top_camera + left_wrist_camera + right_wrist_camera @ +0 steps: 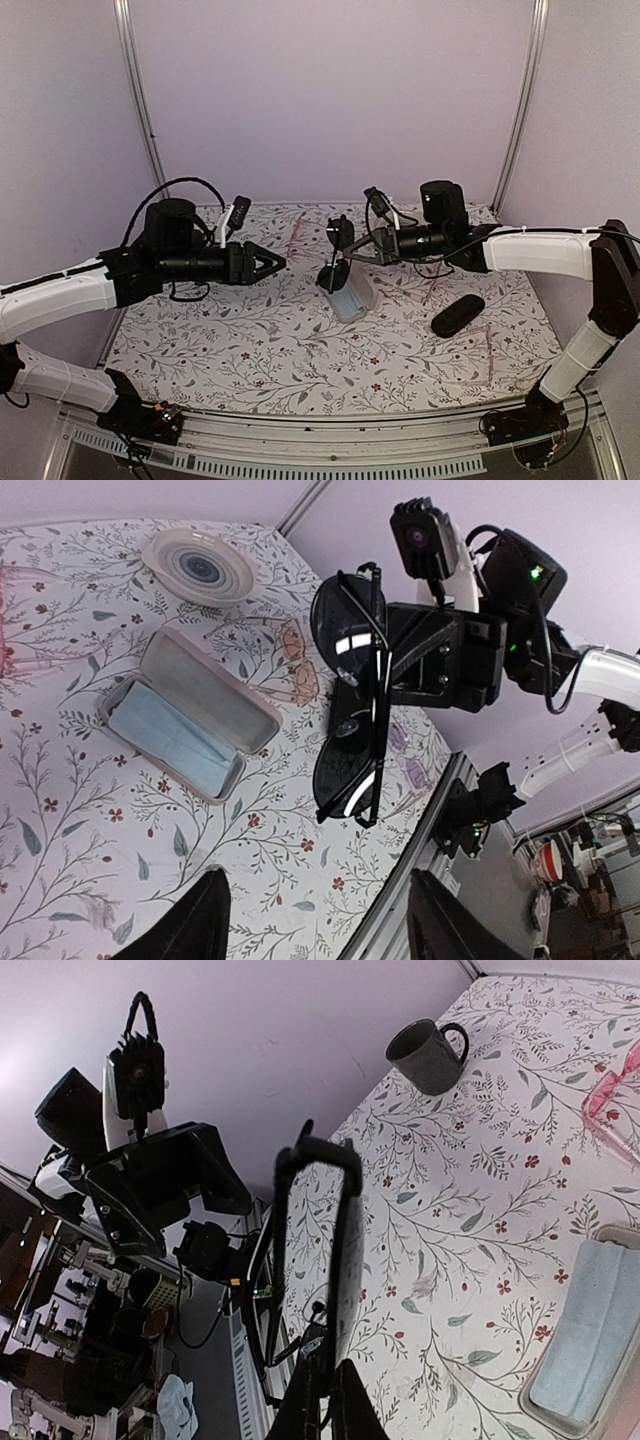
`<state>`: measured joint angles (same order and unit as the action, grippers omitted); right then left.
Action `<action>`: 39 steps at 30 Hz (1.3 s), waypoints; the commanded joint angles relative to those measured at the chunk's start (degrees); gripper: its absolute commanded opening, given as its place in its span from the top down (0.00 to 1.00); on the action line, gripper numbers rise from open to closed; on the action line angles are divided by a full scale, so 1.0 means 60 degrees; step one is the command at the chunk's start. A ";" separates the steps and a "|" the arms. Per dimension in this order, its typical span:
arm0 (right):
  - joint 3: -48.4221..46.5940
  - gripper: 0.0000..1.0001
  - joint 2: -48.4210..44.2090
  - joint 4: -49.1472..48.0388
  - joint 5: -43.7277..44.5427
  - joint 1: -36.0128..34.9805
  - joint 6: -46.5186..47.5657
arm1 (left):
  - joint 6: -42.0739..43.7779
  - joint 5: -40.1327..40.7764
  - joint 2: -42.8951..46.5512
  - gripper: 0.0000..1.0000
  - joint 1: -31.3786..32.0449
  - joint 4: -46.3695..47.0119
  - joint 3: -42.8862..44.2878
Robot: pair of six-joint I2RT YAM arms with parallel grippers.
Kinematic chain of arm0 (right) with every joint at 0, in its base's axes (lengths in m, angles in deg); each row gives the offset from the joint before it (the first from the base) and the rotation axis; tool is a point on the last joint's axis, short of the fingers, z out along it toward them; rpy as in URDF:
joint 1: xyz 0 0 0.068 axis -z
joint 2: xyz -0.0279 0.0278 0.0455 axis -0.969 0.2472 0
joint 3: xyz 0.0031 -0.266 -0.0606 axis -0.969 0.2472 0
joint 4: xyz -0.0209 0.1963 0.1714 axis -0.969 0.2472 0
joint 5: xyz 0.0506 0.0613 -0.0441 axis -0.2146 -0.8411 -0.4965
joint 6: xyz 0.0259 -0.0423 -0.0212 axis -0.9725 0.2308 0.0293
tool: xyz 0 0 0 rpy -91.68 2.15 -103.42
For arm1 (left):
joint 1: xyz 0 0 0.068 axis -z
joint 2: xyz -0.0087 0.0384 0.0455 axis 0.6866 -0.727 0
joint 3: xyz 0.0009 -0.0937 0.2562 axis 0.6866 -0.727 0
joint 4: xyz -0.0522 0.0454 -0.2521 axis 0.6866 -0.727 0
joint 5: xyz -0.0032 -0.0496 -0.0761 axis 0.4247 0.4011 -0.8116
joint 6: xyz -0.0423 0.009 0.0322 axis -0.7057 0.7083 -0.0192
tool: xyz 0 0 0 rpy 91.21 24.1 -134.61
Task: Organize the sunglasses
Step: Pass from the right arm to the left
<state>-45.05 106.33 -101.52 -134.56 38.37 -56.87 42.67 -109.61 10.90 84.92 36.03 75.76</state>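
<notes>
Black wire sunglasses [348, 640], round dark lenses, right hand [350, 258] pinching

clear air between left gripper [276, 262] and sunglasses [337, 256], nothing hanging there. right gripper [352, 257] clamped on sunglasses, so that side's blocked by arm. open case [352, 298] on table [250, 360] just below, watch it coming in low. black hard case [458, 315] well apart, off right. pink glasses [298, 232] lie behind gap. near strip of cloth bare, wide pass.
</notes>
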 commanded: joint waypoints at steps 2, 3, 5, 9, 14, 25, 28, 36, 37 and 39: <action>-0.0940 1.00 -0.0009 0.1464 -0.0548 0.0024 0.1148 | 0.0675 -0.1034 -0.0917 0.43 0.0154 0.1135 0.0616; -0.1015 1.00 0.0022 0.1624 -0.0479 0.0024 0.1250 | 0.0717 -0.1125 -0.1143 0.45 0.0215 0.1232 0.0785; -0.1132 1.00 0.0092 0.1789 -0.0375 0.0022 0.1324 | 0.0787 -0.1208 -0.1740 0.48 0.0366 0.1276 0.1181; -0.1258 1.00 0.0228 0.1959 -0.0395 0.0024 0.1263 | 0.0712 -0.1137 -0.2735 0.53 0.0700 0.1302 0.1996; -0.1239 1.00 0.0249 0.1998 -0.0481 0.0023 0.1139 | 0.0660 -0.0828 -0.3605 0.56 0.1117 0.1380 0.2701; -0.1007 1.00 0.0181 0.1837 -0.0692 0.0023 0.1055 | 0.0482 -0.0566 -0.4280 0.80 0.1263 0.1561 0.2970; -0.0897 1.00 0.0179 0.1688 -0.0755 0.0007 0.0979 | 0.0452 -0.0686 -0.4342 0.84 0.1285 0.1673 0.2973; -0.0794 1.00 0.0081 0.1575 -0.0758 -0.0003 0.0932 | 0.0242 -0.1046 -0.4587 0.99 0.1291 0.2046 0.3016; -0.0761 1.00 0.0064 0.1577 -0.0740 -0.0005 0.0945 | 0.0220 -0.1064 -0.4603 1.00 0.1295 0.2097 0.3013; -0.0689 1.00 0.0021 0.1573 -0.0675 0.0004 0.0946 | 0.0110 -0.1118 -0.4638 1.00 0.1304 0.2209 0.2995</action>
<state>-50.20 107.36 -89.87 -137.67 38.63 -50.68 43.13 -114.72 -15.75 91.74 46.26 92.44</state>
